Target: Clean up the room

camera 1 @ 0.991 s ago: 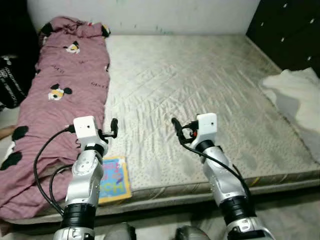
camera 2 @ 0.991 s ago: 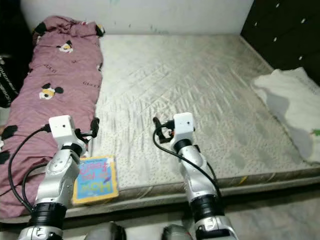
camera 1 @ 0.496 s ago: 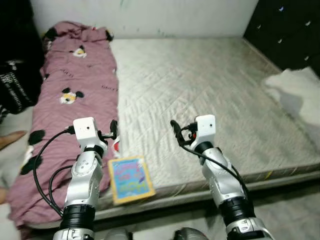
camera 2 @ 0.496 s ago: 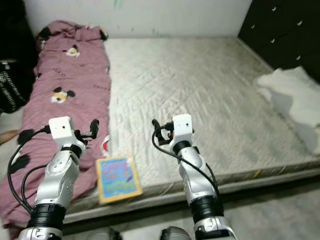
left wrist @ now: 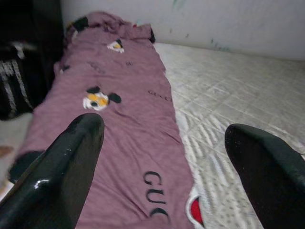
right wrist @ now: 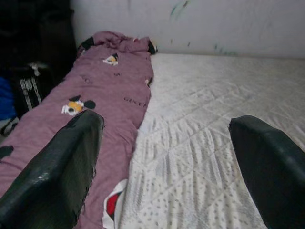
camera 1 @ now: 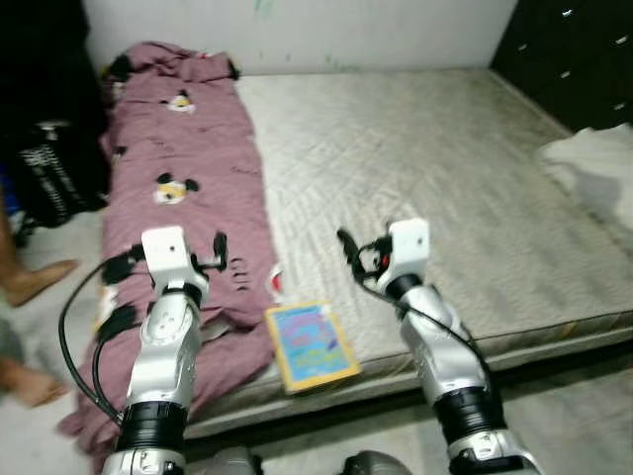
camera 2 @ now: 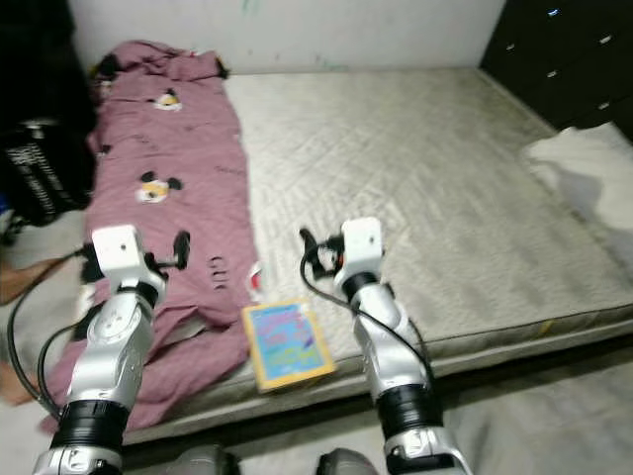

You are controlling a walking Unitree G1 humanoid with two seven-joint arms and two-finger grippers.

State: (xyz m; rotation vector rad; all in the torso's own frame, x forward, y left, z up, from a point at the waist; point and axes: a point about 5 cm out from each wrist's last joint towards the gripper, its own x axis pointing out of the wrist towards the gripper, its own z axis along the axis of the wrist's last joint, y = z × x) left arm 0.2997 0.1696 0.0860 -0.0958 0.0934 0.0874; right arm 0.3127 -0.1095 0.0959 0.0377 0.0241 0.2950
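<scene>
A maroon blanket [camera 1: 183,188] with cartoon mouse prints lies along the left side of the bare mattress [camera 1: 425,168] and spills over its near left corner. A colourful children's book [camera 1: 312,344] rests flat near the mattress's front edge. My left gripper [camera 1: 220,249] hovers above the blanket's near part, open and holding nothing [left wrist: 162,143]. Open and just as empty, my right gripper [camera 1: 346,247] hangs over the mattress a little beyond the book, to its right [right wrist: 167,143]. A red-and-white patch [left wrist: 195,210] shows at the blanket's edge.
A white cloth [camera 1: 593,163] lies at the mattress's right edge, with a black dresser [camera 1: 574,45] behind it. A black bag [camera 1: 54,178] stands on the floor at the left. A person's bare feet [camera 1: 35,282] are on the floor beside the blanket.
The camera has swung left, so bed, blanket and book sit further right in the picture. The person's feet and the black bag have come into fuller view. Both arms keep their pose.
</scene>
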